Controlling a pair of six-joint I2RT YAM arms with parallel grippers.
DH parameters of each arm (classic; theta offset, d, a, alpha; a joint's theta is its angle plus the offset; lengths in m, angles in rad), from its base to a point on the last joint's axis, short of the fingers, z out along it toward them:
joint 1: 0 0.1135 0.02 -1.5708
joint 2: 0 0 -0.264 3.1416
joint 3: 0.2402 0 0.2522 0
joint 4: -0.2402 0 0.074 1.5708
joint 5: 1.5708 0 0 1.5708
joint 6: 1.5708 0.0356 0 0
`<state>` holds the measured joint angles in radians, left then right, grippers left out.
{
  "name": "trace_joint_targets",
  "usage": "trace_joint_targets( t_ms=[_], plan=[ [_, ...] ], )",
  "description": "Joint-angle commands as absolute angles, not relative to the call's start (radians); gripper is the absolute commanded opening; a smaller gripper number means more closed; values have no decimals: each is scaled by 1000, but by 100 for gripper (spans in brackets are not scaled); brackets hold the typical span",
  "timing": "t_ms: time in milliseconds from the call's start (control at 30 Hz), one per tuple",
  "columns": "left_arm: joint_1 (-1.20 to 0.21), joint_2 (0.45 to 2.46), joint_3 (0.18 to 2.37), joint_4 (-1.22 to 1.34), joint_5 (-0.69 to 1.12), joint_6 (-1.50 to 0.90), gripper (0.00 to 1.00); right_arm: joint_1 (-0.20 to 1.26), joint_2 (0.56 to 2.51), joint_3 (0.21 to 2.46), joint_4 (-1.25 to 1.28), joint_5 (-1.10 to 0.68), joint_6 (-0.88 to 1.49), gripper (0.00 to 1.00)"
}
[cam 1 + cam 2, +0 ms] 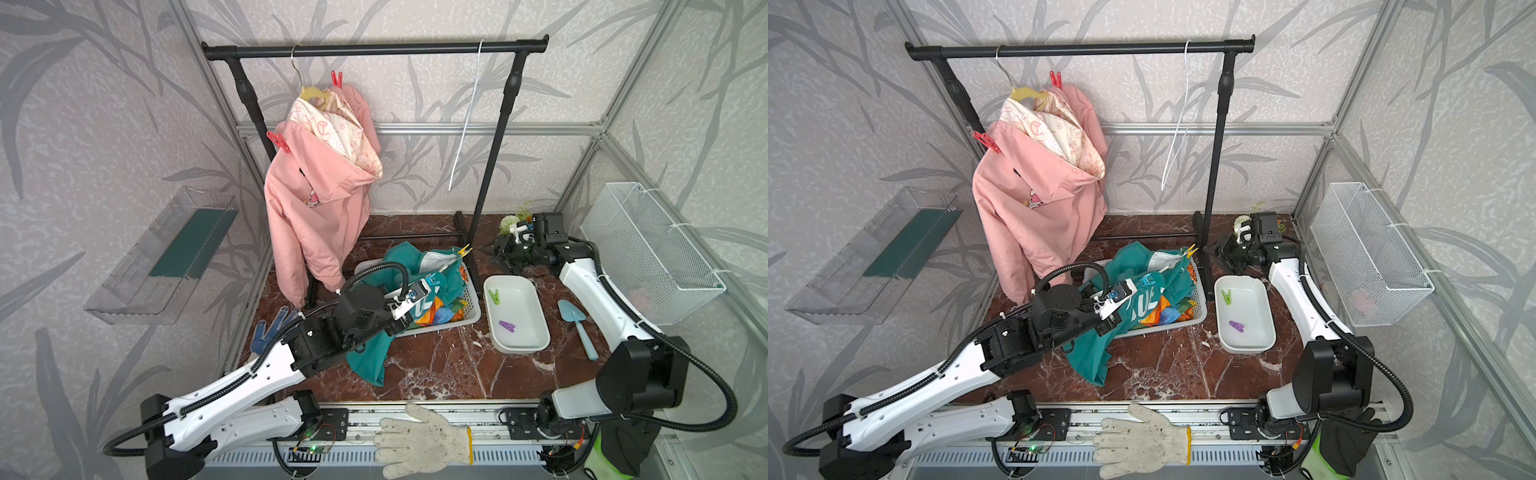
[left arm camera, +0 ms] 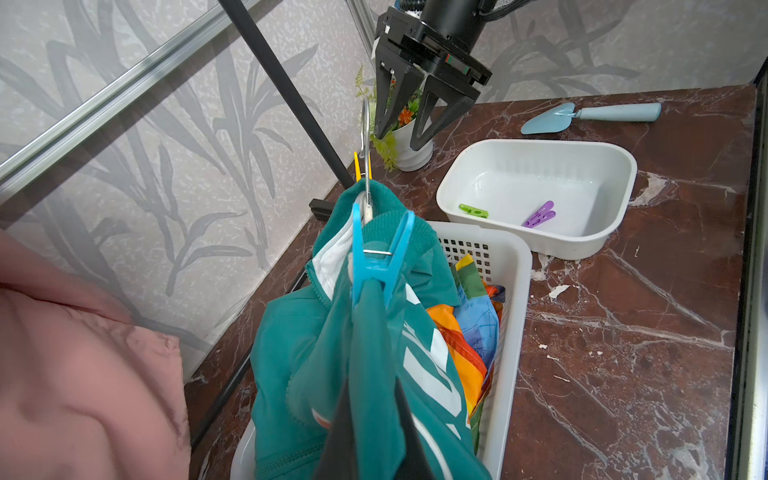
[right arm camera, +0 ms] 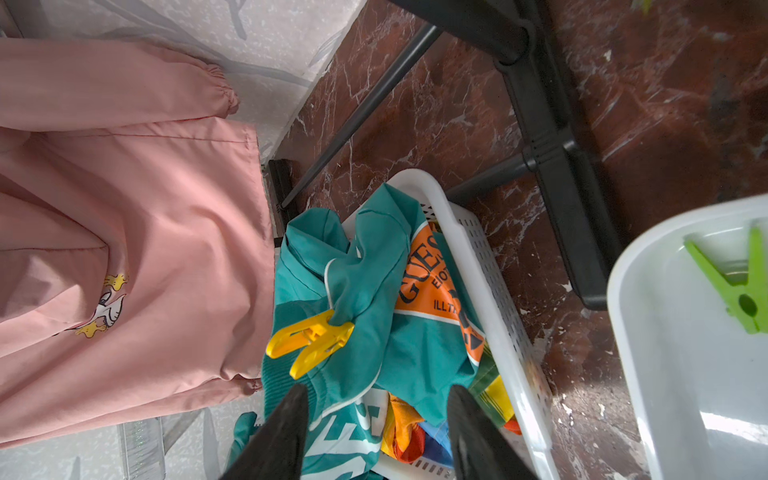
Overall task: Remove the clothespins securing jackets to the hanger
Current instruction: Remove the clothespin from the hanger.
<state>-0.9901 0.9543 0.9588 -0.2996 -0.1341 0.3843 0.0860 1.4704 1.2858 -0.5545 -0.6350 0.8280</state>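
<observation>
Your left gripper clamps the teal jacket just below the blue clothespin, mid-frame in a top view, propping it over the basket, seemingly so your right gripper, jaws parted and empty, can line up on the yellow clothespin.

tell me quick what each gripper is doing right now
Left gripper: closed on the teal zip jacket with white lettering.
Right gripper: open, empty.
</observation>
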Motion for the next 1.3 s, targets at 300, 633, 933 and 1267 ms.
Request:
trace_joint_targets(
  t_ms=[300,633,933,1267],
  plan=[
    [-1057,1009,998,-288,-202,492,0,136,1518,1356,-566,-645,864,49],
    [-1078,1015,996,-278,-222,508,0,169,1563,1385,-602,-634,843,39],
    [-1097,1026,998,-279,-250,528,0,170,1583,1379,-627,-624,826,37],
    [-1117,1028,992,-278,-286,547,0,170,1599,1378,-621,-600,812,25]
  ],
)
